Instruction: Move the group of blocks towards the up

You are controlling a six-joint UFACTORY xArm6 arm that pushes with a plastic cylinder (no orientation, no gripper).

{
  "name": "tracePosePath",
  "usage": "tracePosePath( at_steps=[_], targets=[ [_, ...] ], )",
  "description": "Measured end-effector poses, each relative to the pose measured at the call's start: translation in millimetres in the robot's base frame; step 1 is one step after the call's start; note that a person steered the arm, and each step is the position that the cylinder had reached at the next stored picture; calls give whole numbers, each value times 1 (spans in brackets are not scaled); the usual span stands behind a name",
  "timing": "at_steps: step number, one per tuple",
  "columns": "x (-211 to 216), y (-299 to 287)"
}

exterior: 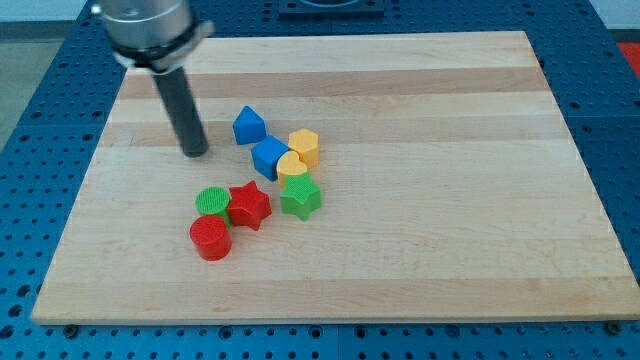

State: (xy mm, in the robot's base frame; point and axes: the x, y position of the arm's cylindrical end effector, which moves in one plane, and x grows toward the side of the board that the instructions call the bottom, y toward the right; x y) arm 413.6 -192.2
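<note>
My tip [195,153] rests on the wooden board [450,200], left of the block group. Nearest to it is a blue triangular block [249,125], about 50 px to its right. A blue cube [269,156] sits below-right of that, touching a yellow hexagon block [304,146] and a yellow rounded block [291,165]. A green star [300,196] lies just below them. Lower left are a red star [249,206], a green cylinder [212,201] and a red cylinder [210,238], close together. The tip touches no block.
The arm's grey end housing [150,28] hangs over the board's top left corner. Blue perforated table [30,120] surrounds the board on all sides.
</note>
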Motion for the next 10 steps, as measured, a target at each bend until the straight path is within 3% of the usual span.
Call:
tracePosePath(
  at_steps=[1, 2, 3, 4, 6, 9, 10],
  targets=[
    [3, -31],
    [96, -3],
    [133, 10],
    [200, 52],
    [179, 63],
    [33, 78],
    [33, 78]
  ],
)
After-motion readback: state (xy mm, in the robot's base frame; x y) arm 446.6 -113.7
